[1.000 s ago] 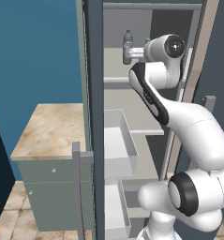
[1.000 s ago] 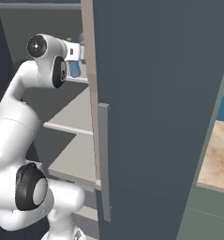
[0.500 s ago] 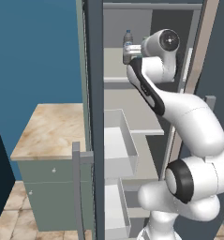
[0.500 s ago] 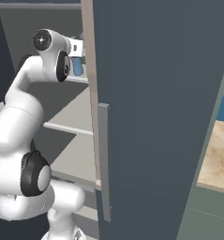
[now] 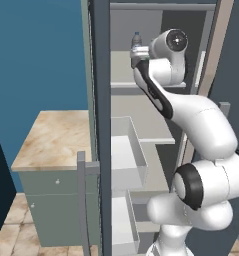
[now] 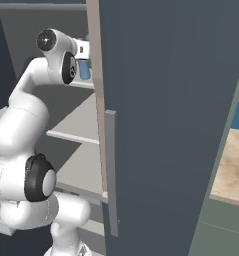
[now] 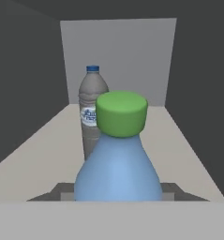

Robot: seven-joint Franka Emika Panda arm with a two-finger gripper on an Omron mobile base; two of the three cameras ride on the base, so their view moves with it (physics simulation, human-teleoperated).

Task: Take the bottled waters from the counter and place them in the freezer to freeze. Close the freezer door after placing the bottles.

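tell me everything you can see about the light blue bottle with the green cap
The light blue plastic bottle with a green screw cap stands upright in the gripper, which is shut on it high up. Its shoulder narrows to a flat round cap. It is inside the dark grey freezer, over the light grey upper shelf. Behind it stands a smoky grey bottle with a blue cap, apart from it.

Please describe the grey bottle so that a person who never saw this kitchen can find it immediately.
Look into the open freezer, at the upper shelf where the gripper holds the light blue bottle. The grey bottle stands upright farther back on that shelf. It is smoky grey with a dark blue cap; its neighbour is light blue with a green cap.
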